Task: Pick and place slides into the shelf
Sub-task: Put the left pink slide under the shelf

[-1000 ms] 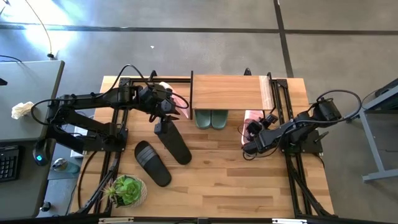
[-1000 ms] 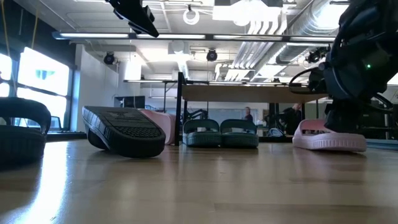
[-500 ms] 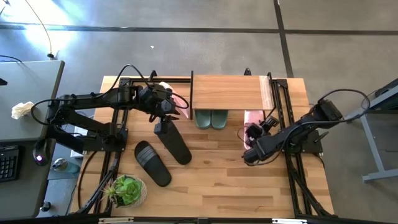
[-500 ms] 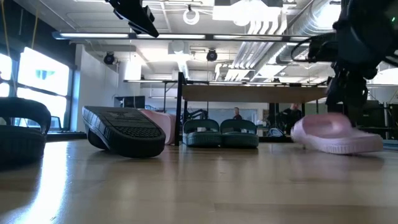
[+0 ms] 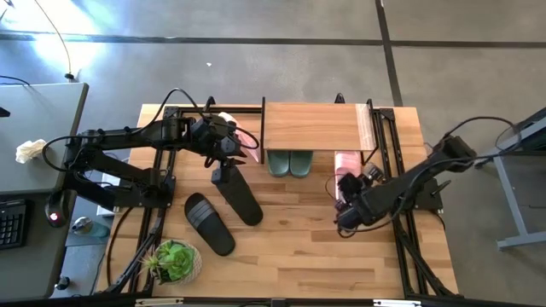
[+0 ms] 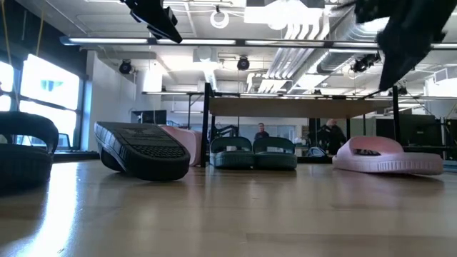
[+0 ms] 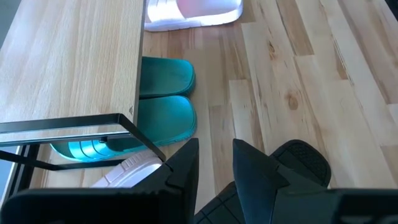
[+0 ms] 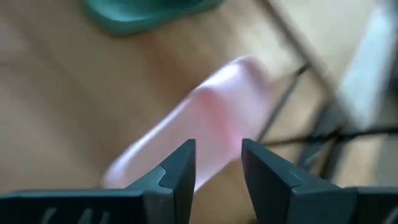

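Stretching across the middle of the overhead frame is the wooden tabletop (image 5: 290, 247), pale planks set on a grey concrete floor (image 5: 256, 60). At far left a grey desk (image 5: 38, 136) is carrying a crumpled cloth (image 5: 30, 150), and a potted plant (image 5: 175, 261) is sitting at the tabletop's lower left corner. Just right of it, one black slide (image 5: 209, 223) is lying flat, while the left gripper (image 5: 223, 160), left of centre, is hovering empty above the heel of the other black slide (image 5: 238, 194). A pink slide (image 5: 241, 138) is peeking out beside that gripper. At upper centre the shelf (image 5: 312, 126) is sheltering the green pair (image 5: 290, 162). Right of it, another pink slide (image 5: 345, 168) is resting on the wood, and the right gripper (image 5: 348, 211) is hovering just below it, fingers slightly apart and empty. In the level view, ceiling ducts (image 6: 314, 28) are running over a room where distant people (image 6: 261, 132) are standing.
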You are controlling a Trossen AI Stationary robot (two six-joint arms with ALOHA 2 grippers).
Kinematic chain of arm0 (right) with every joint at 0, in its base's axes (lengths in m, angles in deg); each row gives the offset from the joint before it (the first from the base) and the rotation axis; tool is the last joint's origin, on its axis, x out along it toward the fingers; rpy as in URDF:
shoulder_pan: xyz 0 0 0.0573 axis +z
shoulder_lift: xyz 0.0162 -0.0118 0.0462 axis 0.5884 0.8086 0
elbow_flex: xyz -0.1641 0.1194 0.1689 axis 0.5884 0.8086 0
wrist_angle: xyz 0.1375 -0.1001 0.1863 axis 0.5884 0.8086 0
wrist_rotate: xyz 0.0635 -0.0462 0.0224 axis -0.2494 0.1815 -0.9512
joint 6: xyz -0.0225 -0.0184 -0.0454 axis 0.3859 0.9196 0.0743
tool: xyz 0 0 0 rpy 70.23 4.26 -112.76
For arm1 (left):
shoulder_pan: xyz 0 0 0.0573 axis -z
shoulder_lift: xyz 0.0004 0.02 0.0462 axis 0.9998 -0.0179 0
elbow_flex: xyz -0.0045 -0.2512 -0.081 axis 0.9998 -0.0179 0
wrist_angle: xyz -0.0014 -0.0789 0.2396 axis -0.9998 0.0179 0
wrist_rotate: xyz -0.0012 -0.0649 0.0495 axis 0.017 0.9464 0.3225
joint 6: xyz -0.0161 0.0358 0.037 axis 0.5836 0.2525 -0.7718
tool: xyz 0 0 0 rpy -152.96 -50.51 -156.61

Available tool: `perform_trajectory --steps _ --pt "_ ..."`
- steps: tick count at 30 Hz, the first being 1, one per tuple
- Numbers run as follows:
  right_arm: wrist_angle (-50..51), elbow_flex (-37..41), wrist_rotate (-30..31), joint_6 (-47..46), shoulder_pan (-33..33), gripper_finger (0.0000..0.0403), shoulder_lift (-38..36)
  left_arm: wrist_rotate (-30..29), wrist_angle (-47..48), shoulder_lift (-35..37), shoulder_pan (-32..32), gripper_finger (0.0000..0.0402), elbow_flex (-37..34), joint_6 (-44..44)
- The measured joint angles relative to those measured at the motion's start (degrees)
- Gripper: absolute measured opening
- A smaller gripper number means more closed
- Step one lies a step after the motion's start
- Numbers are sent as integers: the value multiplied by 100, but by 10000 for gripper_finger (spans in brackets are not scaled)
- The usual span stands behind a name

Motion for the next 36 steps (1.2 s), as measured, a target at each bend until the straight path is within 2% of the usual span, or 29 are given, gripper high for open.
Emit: perform_trajectory --steps 4,8,11,15,20,26,36 --pt "-957 -251 -1051 -250 341 93 -472 -1 2 0 0 83 0 -39" --pt "-2012 8 -1139 -320 803 44 -868 0 2 0 0 83 0 -46" --pt "-2283 447 -1170 -909 1114 7 -900 0 0 -8 0 83 0 -48" --pt "-2433 1184 -1141 -1717 1408 12 -555 0 7 -47 0 83 0 -46" --pt "-3216 1672 -1083 -1729 1411 3 -56 -1 0 -46 0 83 0 -46" --pt "-3393 1988 -824 -1975 1203 0 110 0 0 -46 0 83 0 -47" --pt "-3485 2354 -925 -1728 582 0 110 0 0 -46 0 83 0 -46"
